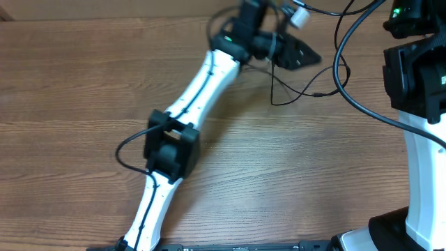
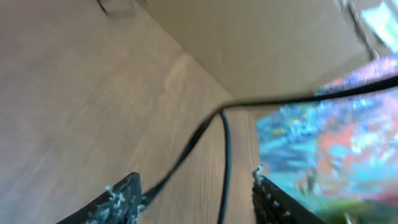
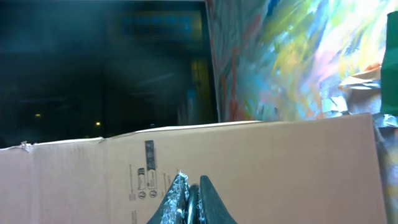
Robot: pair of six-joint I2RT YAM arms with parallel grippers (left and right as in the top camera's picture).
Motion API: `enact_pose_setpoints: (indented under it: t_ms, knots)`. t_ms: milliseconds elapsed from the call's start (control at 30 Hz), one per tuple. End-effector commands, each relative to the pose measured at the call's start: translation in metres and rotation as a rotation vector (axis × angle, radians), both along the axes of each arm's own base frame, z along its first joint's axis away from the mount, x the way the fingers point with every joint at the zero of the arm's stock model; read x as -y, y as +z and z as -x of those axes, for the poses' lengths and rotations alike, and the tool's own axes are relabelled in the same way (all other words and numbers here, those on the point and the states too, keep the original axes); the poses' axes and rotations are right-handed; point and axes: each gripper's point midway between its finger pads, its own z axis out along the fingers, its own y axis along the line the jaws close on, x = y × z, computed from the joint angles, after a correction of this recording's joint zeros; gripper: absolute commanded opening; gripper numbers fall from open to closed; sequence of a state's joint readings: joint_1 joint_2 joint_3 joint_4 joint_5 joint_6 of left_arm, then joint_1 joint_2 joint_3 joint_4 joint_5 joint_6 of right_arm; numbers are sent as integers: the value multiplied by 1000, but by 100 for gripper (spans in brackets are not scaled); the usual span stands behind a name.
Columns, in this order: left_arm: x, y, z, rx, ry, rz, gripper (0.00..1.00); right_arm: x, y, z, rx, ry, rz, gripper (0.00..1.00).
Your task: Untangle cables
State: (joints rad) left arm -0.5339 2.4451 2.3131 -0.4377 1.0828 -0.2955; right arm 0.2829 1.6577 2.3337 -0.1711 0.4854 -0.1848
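Thin black cables (image 1: 293,93) lie looped on the wooden table (image 1: 83,84) near the far edge, just below my left gripper (image 1: 295,54). In the left wrist view the left gripper (image 2: 196,182) stands open. Two cable strands (image 2: 224,144) run through the gap between its fingers (image 2: 124,194) without being pinched. My right gripper (image 3: 191,182) is raised off the table and shut. A longer black cable (image 1: 348,94) sweeps across the far right towards the right arm (image 1: 418,77).
A cardboard box (image 3: 280,168) stands in front of the right gripper, and a cardboard wall (image 2: 267,50) runs along the table's far edge. A small white piece (image 1: 300,17) hangs by the left wrist. The left arm (image 1: 182,111) crosses the table diagonally.
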Motion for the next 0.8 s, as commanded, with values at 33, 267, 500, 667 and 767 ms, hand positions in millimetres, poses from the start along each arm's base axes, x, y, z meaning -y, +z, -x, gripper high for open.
enact_pose_setpoints:
  t_ms: [33, 267, 500, 667, 767]
  knots:
    - [8, -11, 9, 0, -55, 13, 56, 19, 7, 12, 12, -61, -19, 4]
    - [13, -15, 15, 18, -76, 10, 4, 24, 2, 9, -12, -74, -12, 4]
    - [-11, -20, 1, -42, -47, -6, 4, 23, 3, 9, -10, -71, -15, 4]
    - [-6, -19, 11, -58, -79, 0, 67, 23, 2, 9, -11, -71, -14, 4]
    - [1, -19, 18, -53, -97, 0, 86, 23, 1, 8, -19, -71, -12, 4]
